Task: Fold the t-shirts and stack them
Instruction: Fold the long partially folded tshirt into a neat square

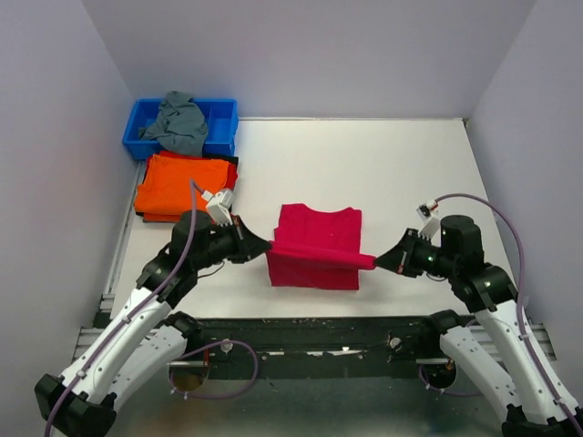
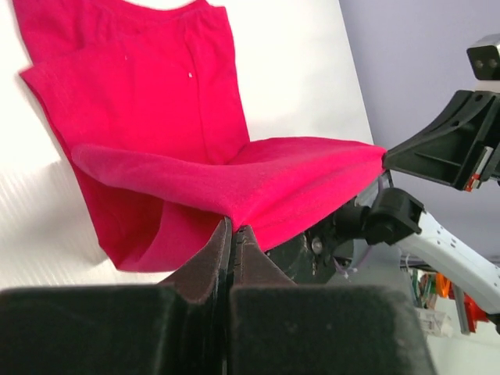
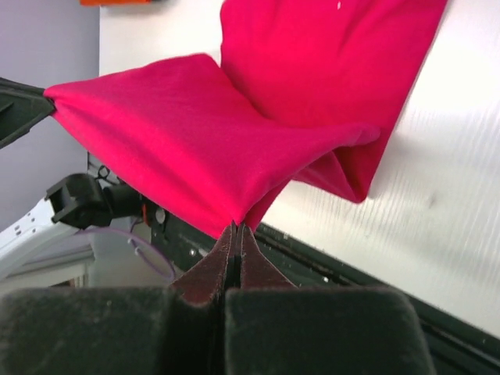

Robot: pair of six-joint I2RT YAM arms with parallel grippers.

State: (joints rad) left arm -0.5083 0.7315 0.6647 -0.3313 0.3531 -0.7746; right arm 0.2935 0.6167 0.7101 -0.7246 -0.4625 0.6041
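Top view, red t-shirt: the red t-shirt (image 1: 314, 238) sits at the middle of the counter (image 1: 383, 164), close to its near edge. The far part, with the collar, lies flat, and the near part is raised into a taut ridge running left to right.
Top view, my left gripper: my left gripper (image 1: 267, 246) meets the left end of that ridge, fingers pressed together on the cloth.
Top view, my right gripper: my right gripper (image 1: 375, 261) meets the right end, likewise pinching cloth.
Top view, only seen here: a folded orange t-shirt (image 1: 182, 185) lies on a darker folded layer along the left edge. Beyond it, a blue bin (image 1: 226, 116) in the far-left corner holds a crumpled grey garment (image 1: 179, 123).

Left wrist view, grip: my two pads are closed with no gap between them, and a corner of red fabric is nipped at their tips.
Left wrist view, added detail: the lifted fold hangs clear of the counter and sags slightly, with a loose flap drooping beneath it. My right gripper clamps the far corner. The flat panel shows a straight seam and two pale specks.

Right wrist view, grip: the pads are shut tight here too, with the opposite corner of the shirt caught at their tips.
Right wrist view, added detail: the fold stretches away to my left gripper, a black shape at the frame's left edge. The counter's dark near edge passes under the hanging cloth, and a sliver of orange shows at the top.
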